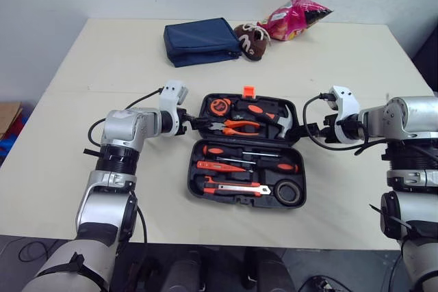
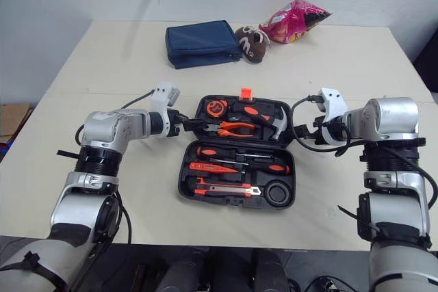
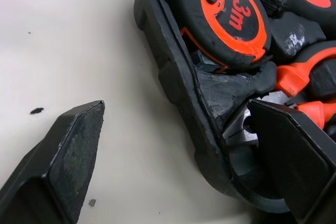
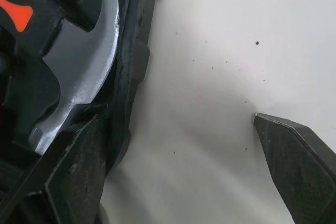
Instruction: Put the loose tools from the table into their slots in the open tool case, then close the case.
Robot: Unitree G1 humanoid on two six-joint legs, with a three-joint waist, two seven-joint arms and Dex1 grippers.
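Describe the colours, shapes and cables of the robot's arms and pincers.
Both arms are jointed silver-grey cylinders with black ribbed collars: left arm, right arm. A white wrist housing caps each, with a looping black cable. The left pincer and right pincer each have two flat, wedge-shaped black fingers with a grainy surface.

Toward the far edge of the table (image 1: 102,52) you have a navy pouch (image 1: 200,40) lying flat. Just beside it on the right sits a brown plush toy (image 1: 250,40), and a pink snack bag (image 1: 295,17) lies against the toy's far side. Off the table's left edge, you can see a cardboard box (image 1: 8,115) on the floor.
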